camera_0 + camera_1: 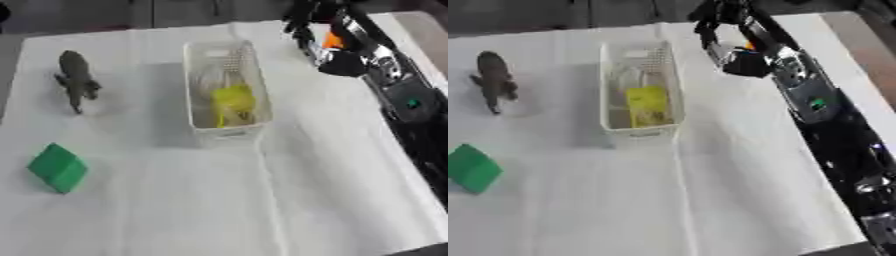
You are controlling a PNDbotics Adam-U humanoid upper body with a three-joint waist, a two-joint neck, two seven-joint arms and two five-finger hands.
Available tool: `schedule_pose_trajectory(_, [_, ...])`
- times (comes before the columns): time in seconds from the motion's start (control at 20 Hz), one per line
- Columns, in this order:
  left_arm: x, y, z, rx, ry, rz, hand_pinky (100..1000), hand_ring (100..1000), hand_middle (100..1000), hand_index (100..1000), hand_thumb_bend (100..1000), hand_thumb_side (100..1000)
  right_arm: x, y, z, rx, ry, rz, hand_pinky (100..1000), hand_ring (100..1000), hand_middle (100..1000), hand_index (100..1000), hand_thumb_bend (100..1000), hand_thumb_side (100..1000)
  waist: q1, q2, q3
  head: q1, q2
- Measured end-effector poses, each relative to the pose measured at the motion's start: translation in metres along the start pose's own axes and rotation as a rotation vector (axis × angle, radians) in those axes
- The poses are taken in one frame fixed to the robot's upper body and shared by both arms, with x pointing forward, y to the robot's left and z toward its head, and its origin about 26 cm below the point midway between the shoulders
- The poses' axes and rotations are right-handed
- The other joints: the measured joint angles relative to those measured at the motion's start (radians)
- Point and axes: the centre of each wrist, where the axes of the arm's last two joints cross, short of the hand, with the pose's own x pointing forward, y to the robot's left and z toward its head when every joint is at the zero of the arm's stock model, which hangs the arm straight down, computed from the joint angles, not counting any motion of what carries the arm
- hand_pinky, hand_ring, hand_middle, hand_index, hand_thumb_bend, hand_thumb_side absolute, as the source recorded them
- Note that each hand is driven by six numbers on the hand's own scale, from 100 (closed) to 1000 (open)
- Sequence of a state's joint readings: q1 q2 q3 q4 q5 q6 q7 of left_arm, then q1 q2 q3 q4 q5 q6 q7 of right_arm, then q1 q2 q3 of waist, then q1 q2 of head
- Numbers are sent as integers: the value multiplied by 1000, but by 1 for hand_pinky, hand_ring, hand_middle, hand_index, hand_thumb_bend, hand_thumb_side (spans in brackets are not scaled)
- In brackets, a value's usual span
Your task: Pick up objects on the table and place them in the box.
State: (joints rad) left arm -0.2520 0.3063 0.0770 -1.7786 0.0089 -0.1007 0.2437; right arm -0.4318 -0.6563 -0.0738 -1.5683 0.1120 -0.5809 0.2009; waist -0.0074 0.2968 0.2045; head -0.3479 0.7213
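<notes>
- Box (225, 130) of white, see-through plastic, long and narrow, standing mid-table on the white cloth (262, 200), open at the top.
- Inside, at the near end: a yellow object (233, 101), soft in outline, resting on the floor of the box; paler, unclear shapes at the far end.
- Left of the box, well apart: a dark grey-green animal figure (77, 79), long-bodied, tail pointing toward the near edge.
- Nearer the front left corner: a green block (58, 167), angular, lying tilted on the cloth.
- Right hand (306, 22) at the far right of the table, beyond the box's far end, fingers pointing outward; something orange (332, 41) seen just behind the wrist, whether gripped or merely beside it cannot tell.
- Right arm (815, 105) black and silver, stretched along the right side.
</notes>
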Motion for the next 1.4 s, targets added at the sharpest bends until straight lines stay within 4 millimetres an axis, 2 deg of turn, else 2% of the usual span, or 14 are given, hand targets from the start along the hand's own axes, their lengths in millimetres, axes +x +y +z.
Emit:
schedule_pose_trajectory(1.05, [1,0,-1,-1,-3,1,620,678,661,759,284,1000,0,0,0,1,1,0,540,639,694,795,100,490,5,-8,6,-5,0])
schedule_pose_trajectory(1.4, [1,-2,-1,-10,0,2,621,679,662,760,282,1000,-4,-7,-2,2,11,34,575,663,718,807,100,477,6,-8,5,-8,0])
